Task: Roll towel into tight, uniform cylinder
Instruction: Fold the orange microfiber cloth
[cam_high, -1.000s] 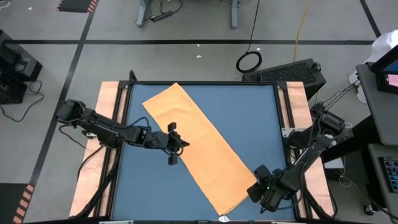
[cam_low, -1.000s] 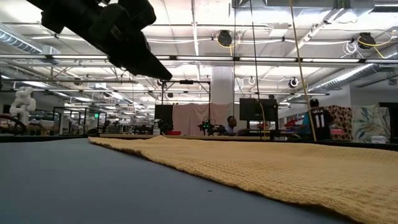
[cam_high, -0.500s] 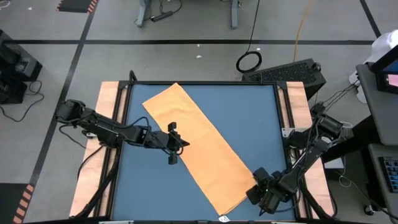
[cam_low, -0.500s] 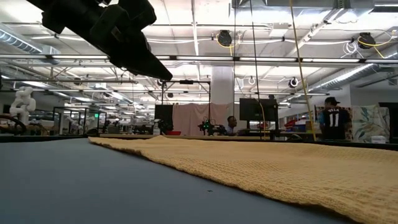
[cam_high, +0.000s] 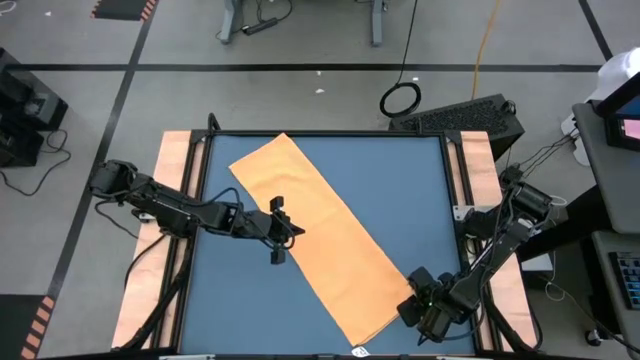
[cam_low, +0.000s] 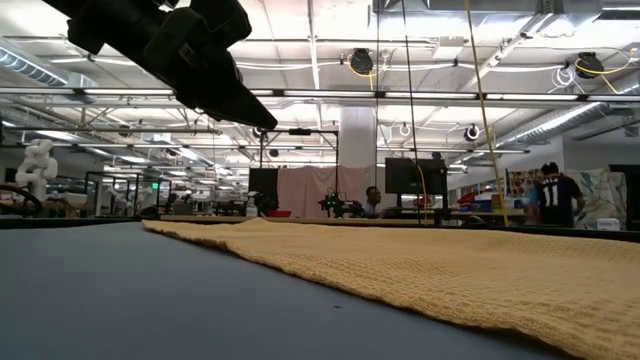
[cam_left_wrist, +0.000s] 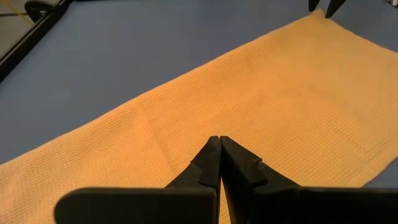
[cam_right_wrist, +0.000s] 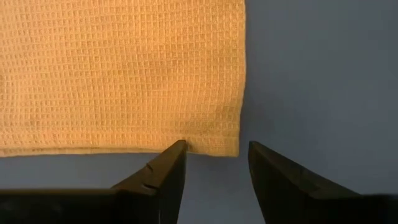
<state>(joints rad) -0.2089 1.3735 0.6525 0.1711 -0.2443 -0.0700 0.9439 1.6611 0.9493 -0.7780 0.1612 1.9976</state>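
Note:
The orange-yellow towel (cam_high: 315, 235) lies flat and spread out on the blue table (cam_high: 240, 300), slanting from the far left to the near right. My left gripper (cam_high: 296, 233) hangs shut a little above the towel's left long edge near its middle; in the left wrist view its closed tips (cam_left_wrist: 217, 139) point at the cloth (cam_left_wrist: 261, 93). My right gripper (cam_high: 410, 302) points down, open, by the towel's near right end. Its fingers (cam_right_wrist: 171, 163) stand just off the short edge beside the corner (cam_right_wrist: 231, 144). I cannot tell whether they touch the cloth.
Wooden rails (cam_high: 170, 200) run along the table's left and right sides. A black case (cam_high: 470, 118) sits past the far right corner. Bare blue surface lies left and right of the towel. In the low view the left arm (cam_low: 190, 55) hangs above the cloth (cam_low: 450, 275).

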